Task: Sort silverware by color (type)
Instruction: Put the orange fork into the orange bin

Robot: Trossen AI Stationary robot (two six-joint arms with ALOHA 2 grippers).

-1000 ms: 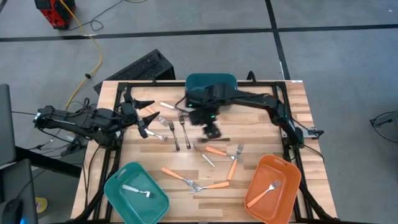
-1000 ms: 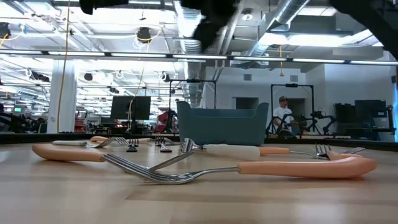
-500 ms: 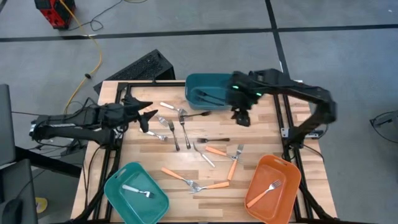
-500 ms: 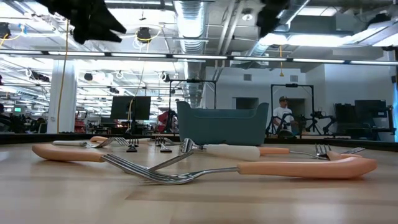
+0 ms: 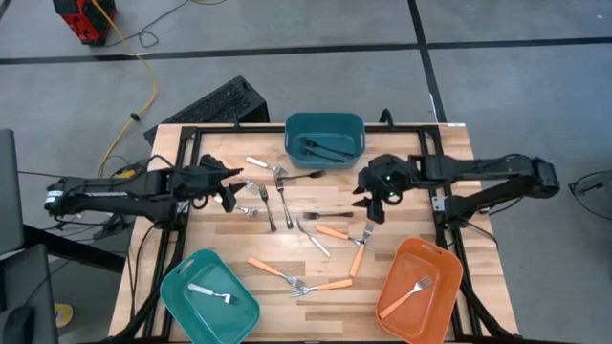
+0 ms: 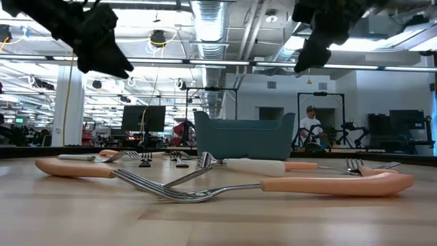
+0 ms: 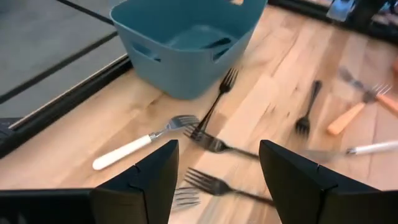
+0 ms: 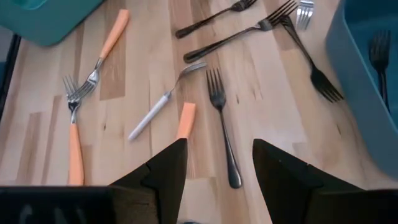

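A: Left side of the tabletop (image 5: 449, 162)?
B: Left end effector (image 5: 232, 188), raised above the left edge, fingers (image 7: 152, 180) parted, nothing between them. Just beside it: a white-handled fork (image 5: 259, 163), two more silver forks (image 5: 251, 209), then two dark forks (image 5: 285, 203) lying side by side.

A: Front left corner?
B: Light teal bin (image 5: 209, 296), one white-handled fork (image 5: 208, 291) inside.

A: Middle?
B: Dark teal bin (image 5: 326, 139) at the far edge, dark forks (image 5: 325, 149) lying in it. One dark fork (image 5: 304, 176) just outside its front wall. Nearer the centre: another dark fork (image 5: 330, 216), a white-handled fork (image 5: 313, 239), an orange-handled fork (image 5: 337, 232) touching a further orange-handled fork (image 5: 361, 250). Toward the front edge, two orange-handled forks (image 5: 287, 277) with their heads crossed.

A: Right side?
B: Right end effector (image 5: 374, 198), hanging above the tabletop right of centre, near the orange-handled forks, fingers (image 8: 163, 171) apart and empty; its wrist view looks down on a dark fork (image 8: 222, 134) and a white-handled fork (image 8: 157, 111).

A: Front right corner?
B: Orange bin (image 5: 419, 278), one orange-handled fork (image 5: 407, 291) in it.

A: Beyond the table?
B: A person (image 6: 311, 128) far back in the room.
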